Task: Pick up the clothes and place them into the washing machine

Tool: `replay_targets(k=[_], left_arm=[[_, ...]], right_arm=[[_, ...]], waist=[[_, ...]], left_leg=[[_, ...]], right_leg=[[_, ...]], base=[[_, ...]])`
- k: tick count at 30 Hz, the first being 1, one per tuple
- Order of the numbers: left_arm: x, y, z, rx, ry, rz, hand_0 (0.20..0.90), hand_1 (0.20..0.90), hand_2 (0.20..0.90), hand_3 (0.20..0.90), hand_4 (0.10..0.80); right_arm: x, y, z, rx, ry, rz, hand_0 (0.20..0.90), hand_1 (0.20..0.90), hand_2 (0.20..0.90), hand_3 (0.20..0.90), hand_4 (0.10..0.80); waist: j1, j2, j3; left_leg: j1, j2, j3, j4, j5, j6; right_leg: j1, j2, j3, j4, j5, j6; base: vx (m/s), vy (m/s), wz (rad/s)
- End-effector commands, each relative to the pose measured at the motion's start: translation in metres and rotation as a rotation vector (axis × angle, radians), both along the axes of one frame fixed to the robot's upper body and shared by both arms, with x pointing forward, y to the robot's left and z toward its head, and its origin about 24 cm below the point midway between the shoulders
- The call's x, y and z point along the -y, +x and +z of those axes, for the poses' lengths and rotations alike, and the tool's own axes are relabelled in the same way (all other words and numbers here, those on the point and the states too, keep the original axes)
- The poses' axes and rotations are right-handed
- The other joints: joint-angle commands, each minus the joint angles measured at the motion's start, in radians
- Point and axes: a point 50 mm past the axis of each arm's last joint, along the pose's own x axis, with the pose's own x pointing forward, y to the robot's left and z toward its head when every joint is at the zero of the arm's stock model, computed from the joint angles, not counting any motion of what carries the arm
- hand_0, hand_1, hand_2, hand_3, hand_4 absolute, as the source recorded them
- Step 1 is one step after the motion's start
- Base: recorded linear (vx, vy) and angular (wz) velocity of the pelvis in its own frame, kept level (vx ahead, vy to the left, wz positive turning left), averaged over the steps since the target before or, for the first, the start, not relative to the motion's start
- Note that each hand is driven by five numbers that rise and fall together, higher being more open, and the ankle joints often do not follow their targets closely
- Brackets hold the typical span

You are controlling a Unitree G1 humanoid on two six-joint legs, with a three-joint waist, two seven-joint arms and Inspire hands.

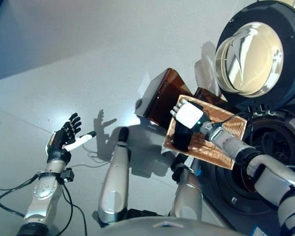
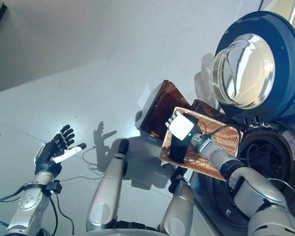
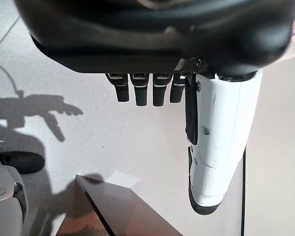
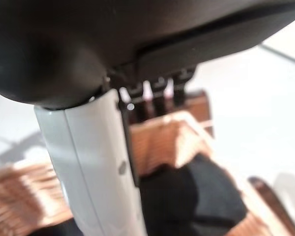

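Note:
A wicker basket [image 1: 227, 132] stands on the floor in front of the washing machine, with a black garment [image 1: 181, 138] lying in it. My right hand [image 1: 189, 114] hovers over the basket's left part, just above the garment. In the right wrist view its thumb and fingers [image 4: 155, 96] are straight, and the black garment [image 4: 187, 196] lies below them, untouched. The washing machine's round door [image 1: 258, 54] is swung open, and the dark drum opening [image 1: 270, 162] shows below it. My left hand [image 1: 65, 139] is open over the floor at the lower left, holding nothing.
A brown translucent box [image 1: 162, 98] stands on the grey floor right behind the basket, touching it. Its corner also shows in the left wrist view as the brown box [image 3: 120, 209]. The open door stands beyond the basket's far right corner.

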Motion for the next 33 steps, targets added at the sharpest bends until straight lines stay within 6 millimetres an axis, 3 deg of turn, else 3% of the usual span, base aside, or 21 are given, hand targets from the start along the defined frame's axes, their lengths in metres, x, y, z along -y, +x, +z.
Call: replay_targets(k=[1,9,20,33], left_arm=[[-0.007,-0.011,0.010,0.063,0.021,0.006,0.900,0.900,0.900,0.900,0.800],[-0.006,-0.011,0.009,0.053,0.028,-0.007,0.900,0.900,0.900,0.900,0.800],[-0.001,-0.010,0.011,0.057,0.028,-0.044,0.900,0.900,0.900,0.900,0.800],[-0.001,-0.012,0.009,0.057,0.024,-0.024,0.900,0.900,0.900,0.900,0.800]], right_arm=[[0.016,0.006,0.029,0.110,0.032,0.002,0.900,0.900,0.900,0.900,0.800],[0.026,0.003,0.029,0.104,-0.002,-0.011,0.900,0.900,0.900,0.900,0.800],[0.044,-0.005,0.026,0.075,-0.062,-0.042,0.900,0.900,0.900,0.900,0.800],[0.035,-0.004,0.023,0.082,-0.017,-0.017,0.900,0.900,0.900,0.900,0.800]], waist=[[-0.025,-0.001,-0.102],[-0.032,-0.010,-0.110],[-0.043,0.009,-0.093],[-0.045,0.014,-0.085]], left_leg=[[-0.025,0.048,-0.027,-0.081,0.063,-0.056],[-0.011,0.052,-0.023,-0.087,0.064,-0.060],[-0.024,0.054,-0.028,-0.075,0.074,-0.065],[-0.053,0.050,-0.030,-0.047,0.067,-0.064]], right_leg=[[-0.028,-0.048,0.064,-0.005,0.087,0.043],[-0.018,-0.042,0.071,-0.010,0.083,0.041],[-0.046,-0.035,0.088,0.026,0.063,0.033],[-0.067,-0.038,0.092,0.050,0.062,0.030]], base=[[0.006,0.009,-0.04],[-0.003,-0.002,-0.02],[-0.032,-0.004,-0.05],[-0.003,0.001,0.00]])
